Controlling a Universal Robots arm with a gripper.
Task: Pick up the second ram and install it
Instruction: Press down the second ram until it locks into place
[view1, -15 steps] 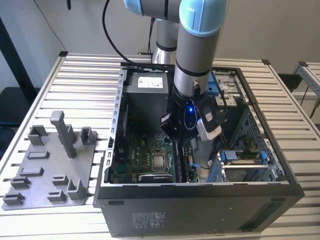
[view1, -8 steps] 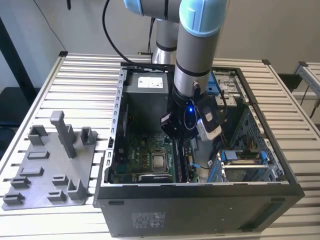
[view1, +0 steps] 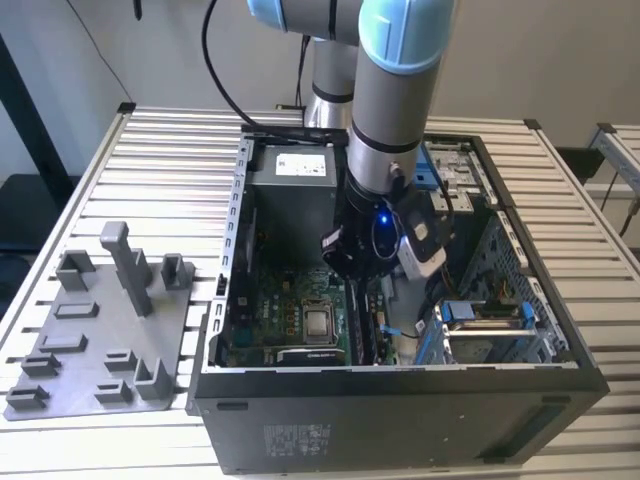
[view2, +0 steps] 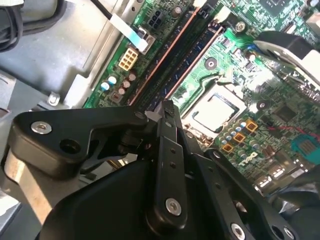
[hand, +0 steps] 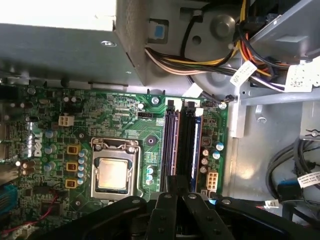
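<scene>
Reaching down into the open case (view1: 400, 395), the tool (view2: 167, 107) sits with its fingers drawn narrow over the memory slots (hand: 181, 142) beside the processor (hand: 112, 173). The second ram (hand: 195, 145) appears to lie in the outer slot; whether the fingertips grip it or merely press on it cannot be told.

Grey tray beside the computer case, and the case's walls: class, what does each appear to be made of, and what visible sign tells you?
Grey tray: probably matte moulded plastic, given its uniform dull grey and blocky uprights. Case: likely painted sheet metal, with thin dark walls and folded edges.
</scene>
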